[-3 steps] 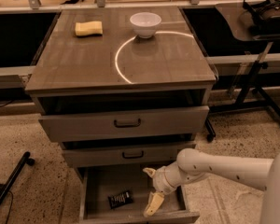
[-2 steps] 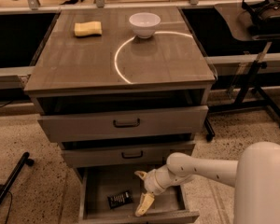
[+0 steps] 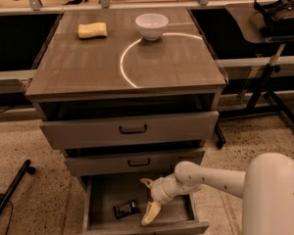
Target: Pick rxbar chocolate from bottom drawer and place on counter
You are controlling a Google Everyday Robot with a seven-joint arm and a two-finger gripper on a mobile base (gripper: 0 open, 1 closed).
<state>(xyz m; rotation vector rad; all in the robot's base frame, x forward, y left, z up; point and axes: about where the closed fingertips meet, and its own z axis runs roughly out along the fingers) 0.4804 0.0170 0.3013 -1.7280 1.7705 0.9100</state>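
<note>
The rxbar chocolate [image 3: 125, 209] is a small dark bar with pale print, lying flat on the floor of the open bottom drawer [image 3: 176, 214], left of centre. My gripper [image 3: 148, 199] hangs inside the drawer just right of the bar, apart from it, with its pale fingers spread open and nothing between them. The white arm reaches in from the lower right. The counter [image 3: 88, 62] is the grey-brown cabinet top with a bright curved light arc.
A yellow sponge [image 3: 92, 30] and a white bowl [image 3: 152, 25] sit at the back of the counter. The two upper drawers [image 3: 132, 129] with black handles stand slightly pulled out above the gripper. A black stand leg [image 3: 12, 192] lies at the left, a table frame [image 3: 269, 92] at the right.
My gripper has moved left inside the bottom drawer, closer to the bar. The bar has not moved.
</note>
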